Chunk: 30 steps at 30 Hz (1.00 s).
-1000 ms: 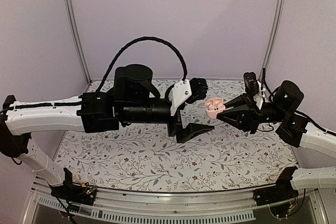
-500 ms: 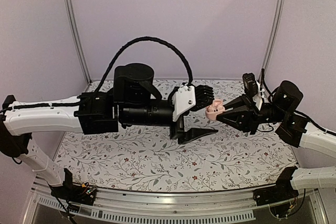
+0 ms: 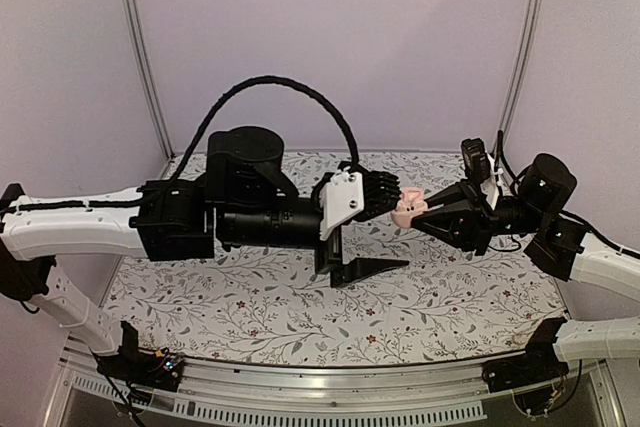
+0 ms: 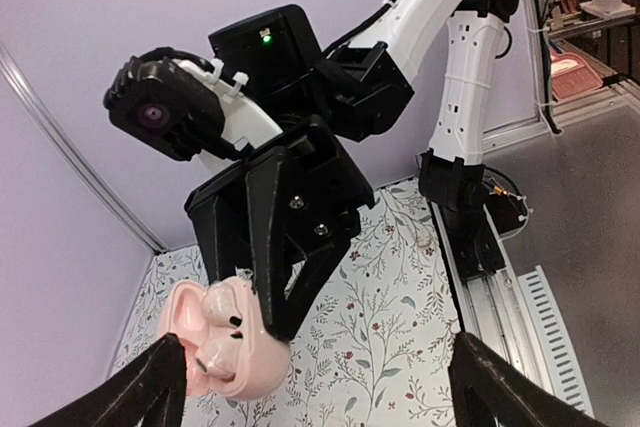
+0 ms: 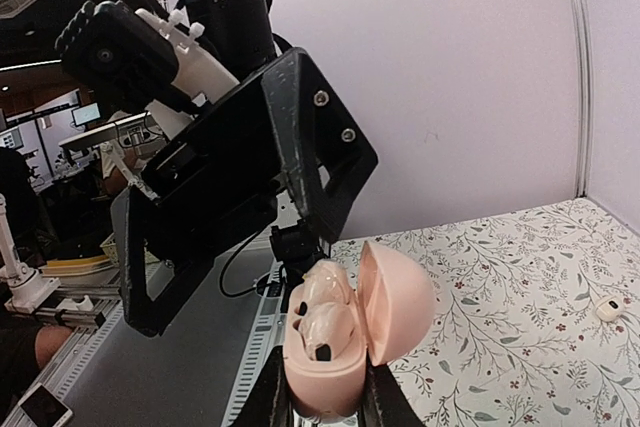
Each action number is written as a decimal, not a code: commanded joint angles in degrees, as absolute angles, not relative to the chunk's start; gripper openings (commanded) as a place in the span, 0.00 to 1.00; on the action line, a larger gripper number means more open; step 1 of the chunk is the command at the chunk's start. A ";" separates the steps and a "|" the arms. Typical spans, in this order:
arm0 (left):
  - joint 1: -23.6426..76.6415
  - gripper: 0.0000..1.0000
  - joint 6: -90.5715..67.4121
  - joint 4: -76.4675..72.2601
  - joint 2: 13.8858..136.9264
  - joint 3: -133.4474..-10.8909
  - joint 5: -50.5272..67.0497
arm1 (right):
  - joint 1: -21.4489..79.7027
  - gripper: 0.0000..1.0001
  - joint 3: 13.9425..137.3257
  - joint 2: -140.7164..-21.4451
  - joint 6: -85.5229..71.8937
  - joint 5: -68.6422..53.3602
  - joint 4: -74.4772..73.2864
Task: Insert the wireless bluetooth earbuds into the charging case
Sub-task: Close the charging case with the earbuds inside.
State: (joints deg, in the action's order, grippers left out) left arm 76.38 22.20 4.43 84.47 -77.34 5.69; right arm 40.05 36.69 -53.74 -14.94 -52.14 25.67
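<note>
Caught in mid-air above the flowered table [image 3: 250, 297]: the charging case [image 5: 325, 375], pinched by its lower shell in the right gripper [image 5: 325, 409], clamped shut on it, with the open mouth turned toward the other arm, presumably to offer the wells for loading. Gripped low rather than across the middle, probably to spare the lid [image 5: 400, 297] and its hinge from the fingers. Lid swung back to one side, clear of the opening. Seated side by side in the wells, the wireless bluetooth earbuds [image 5: 322, 292], each showing a small dark mark; seemingly pressed fully home, though hard to be sure from these angles. Facing the case and just beside it, the left gripper [image 4: 320, 347], spread wide and holding nothing, one finger close by the case in the left wrist view, the other well apart. Set that wide, most likely, to allow a retreat without brushing the buds or the raised lid. Judged nearly finished: both buds in place, only the lid not yet closed. Worth watching: any nudge from the free fingers, enough to tip a bud out of a case held off the table.
</note>
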 commanded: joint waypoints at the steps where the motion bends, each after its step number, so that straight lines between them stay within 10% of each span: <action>1: 73.97 0.92 18.86 0.98 80.67 -74.67 5.08 | 39.81 0.00 37.18 -53.77 -14.16 -52.61 25.84; 30: 71.34 0.95 14.85 3.58 88.41 -79.66 11.83 | 39.81 0.00 38.58 -53.10 -13.62 -53.61 24.17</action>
State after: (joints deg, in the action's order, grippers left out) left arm 71.57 14.87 2.74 87.48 -77.84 9.91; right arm 40.05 37.12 -53.71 -14.09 -53.15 24.40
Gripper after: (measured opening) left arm 0.949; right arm 0.178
